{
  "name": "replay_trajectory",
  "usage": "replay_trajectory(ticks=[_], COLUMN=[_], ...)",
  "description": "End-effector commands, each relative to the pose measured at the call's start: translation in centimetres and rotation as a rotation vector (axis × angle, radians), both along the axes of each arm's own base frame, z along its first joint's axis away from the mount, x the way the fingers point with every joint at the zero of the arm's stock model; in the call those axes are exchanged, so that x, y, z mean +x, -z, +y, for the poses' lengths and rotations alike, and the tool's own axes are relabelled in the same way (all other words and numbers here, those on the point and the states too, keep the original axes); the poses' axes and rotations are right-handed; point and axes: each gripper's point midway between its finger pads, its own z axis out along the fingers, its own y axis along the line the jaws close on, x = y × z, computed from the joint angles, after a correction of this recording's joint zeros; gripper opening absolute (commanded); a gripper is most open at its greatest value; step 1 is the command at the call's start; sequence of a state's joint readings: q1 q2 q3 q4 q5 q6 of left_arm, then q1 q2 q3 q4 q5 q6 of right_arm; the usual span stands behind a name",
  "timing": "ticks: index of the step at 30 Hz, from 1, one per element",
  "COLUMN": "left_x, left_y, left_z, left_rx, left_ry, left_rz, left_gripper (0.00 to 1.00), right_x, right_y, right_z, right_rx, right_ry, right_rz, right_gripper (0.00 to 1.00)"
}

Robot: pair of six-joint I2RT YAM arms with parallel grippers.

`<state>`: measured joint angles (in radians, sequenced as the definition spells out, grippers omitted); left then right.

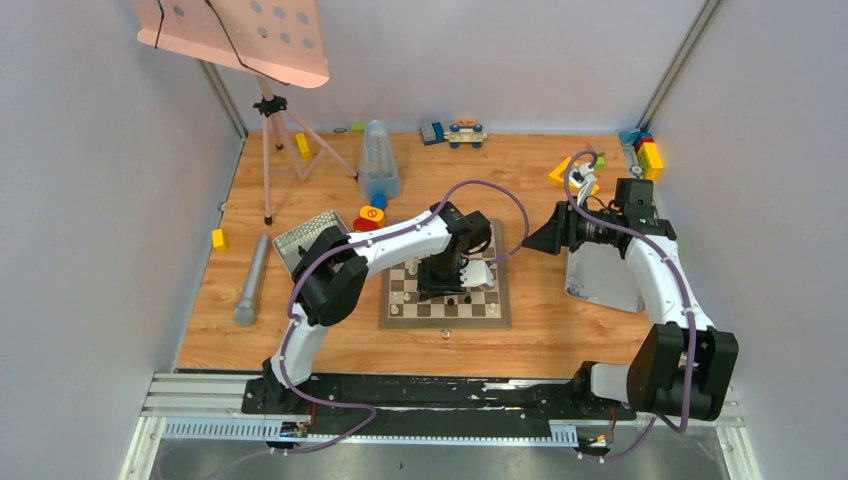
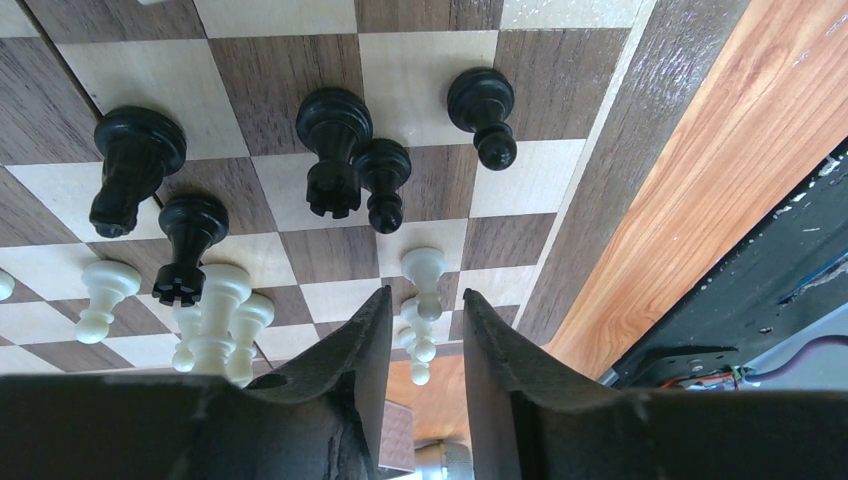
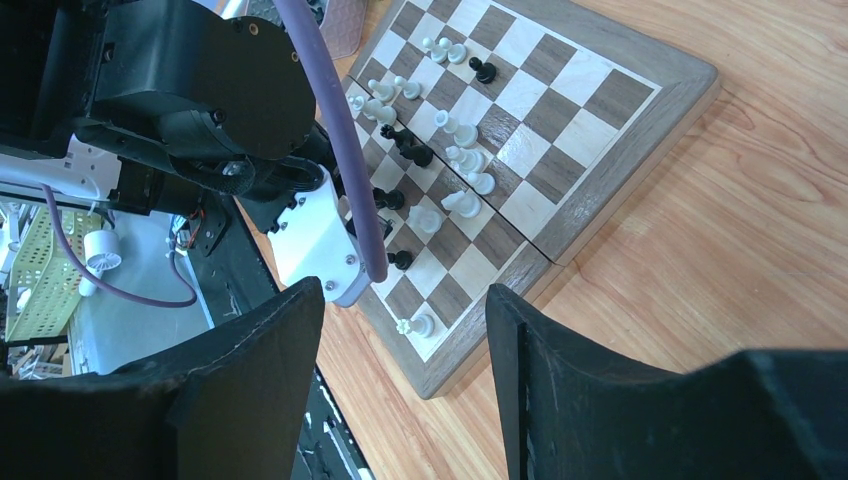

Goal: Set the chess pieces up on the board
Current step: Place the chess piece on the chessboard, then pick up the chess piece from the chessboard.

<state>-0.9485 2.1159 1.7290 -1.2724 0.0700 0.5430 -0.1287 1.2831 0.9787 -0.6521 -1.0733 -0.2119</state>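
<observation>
White pawn: upright on board, directly between your left end effector's parted fingers, ungripped. Your right end effector: spread, empty, farther off.

The wooden table carried the board at its centre. A grey tray lay at three o'clock and a grey microphone at nine, with a yellow block near it. A tripod stand stood at ten. A toy car sat at twelve and more toy blocks at two.
</observation>
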Motion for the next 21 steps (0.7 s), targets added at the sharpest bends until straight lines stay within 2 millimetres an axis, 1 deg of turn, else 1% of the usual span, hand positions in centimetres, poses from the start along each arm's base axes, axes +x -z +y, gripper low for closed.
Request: replay_trajectory(ticks=[1, 4, 7, 8, 9, 10, 11, 12, 13, 14, 15, 16, 17, 18, 19, 20, 21], left_x=[-0.1, 0.0, 0.1, 0.3, 0.4, 0.6, 0.9, 1.0, 1.4, 1.4, 1.9, 2.2, 2.5, 2.9, 3.1, 3.6, 3.9], left_y=[-1.2, -1.8, -2.6, -3.3, -3.5, -4.4, -4.6, -5.6, -5.9, -7.1, -7.4, -8.5, -8.8, -9.9, -10.0, -11.0, -11.1], left_z=[-0.8, -1.1, -1.2, -1.3, -1.4, -1.5, -1.6, -1.6, -1.6, -1.7, -1.5, -1.2, -1.2, -0.8, -0.7, -0.2, 0.0], left_rx=[-0.034, -0.056, -0.079, -0.101, -0.116, -0.147, -0.166, -0.200, -0.223, -0.266, -0.289, -0.328, -0.352, -0.388, -0.407, -0.438, -0.459], left_ry=[-0.004, -0.005, -0.006, -0.006, -0.009, -0.014, -0.022, -0.032, -0.045, -0.056, -0.074, -0.097, -0.107, -0.130, -0.141, -0.170, -0.185], left_rz=[-0.011, -0.024, -0.042, -0.060, -0.072, -0.094, -0.108, -0.127, -0.138, -0.150, -0.162, -0.175, -0.186, -0.203, -0.213, -0.231, -0.241], left_gripper=[0.42, 0.44, 0.52, 0.53, 0.55, 0.55, 0.57, 0.58, 0.60, 0.61, 0.62, 0.64, 0.64, 0.65, 0.66, 0.67, 0.67], right_x=[0.0, 0.0, 0.3, 0.5, 0.6, 0.7, 0.9, 1.1, 1.3, 1.5, 1.7, 1.9, 2.0, 2.2, 2.5, 2.6, 2.8], right_y=[-0.5, -0.4, -0.4, -0.3, -0.3, -0.3, -0.3, -0.3, -0.2, -0.2, -0.1, -0.2, -0.1, -0.2, -0.2, 0.0, 0.2], right_z=[0.0, -0.1, -0.4, -0.6, -0.8, -0.9, -1.1, -1.2, -1.4, -1.5, -1.6, -1.7, -1.8, -1.8, -1.8, -1.7, -1.6], right_rx=[0.013, 0.010, -0.003, -0.010, -0.020, -0.024, -0.031, -0.038, -0.047, -0.052, -0.055, -0.059, -0.058, -0.061, -0.065, -0.073, -0.090], right_ry=[-0.021, -0.016, 0.004, 0.014, 0.026, 0.035, 0.046, 0.058, 0.072, 0.081, 0.090, 0.100, 0.105, 0.111, 0.114, 0.114, 0.115], right_rz=[-0.036, -0.033, -0.030, -0.029, -0.029, -0.027, -0.025, -0.024, -0.019, -0.018, -0.015, -0.017, -0.014, -0.017, -0.018, -0.019, -0.020], right_gripper=[0.61, 0.61, 0.61, 0.61, 0.61, 0.61, 0.61, 0.61, 0.61, 0.61, 0.61, 0.61, 0.61, 0.61, 0.61, 0.61, 0.61])
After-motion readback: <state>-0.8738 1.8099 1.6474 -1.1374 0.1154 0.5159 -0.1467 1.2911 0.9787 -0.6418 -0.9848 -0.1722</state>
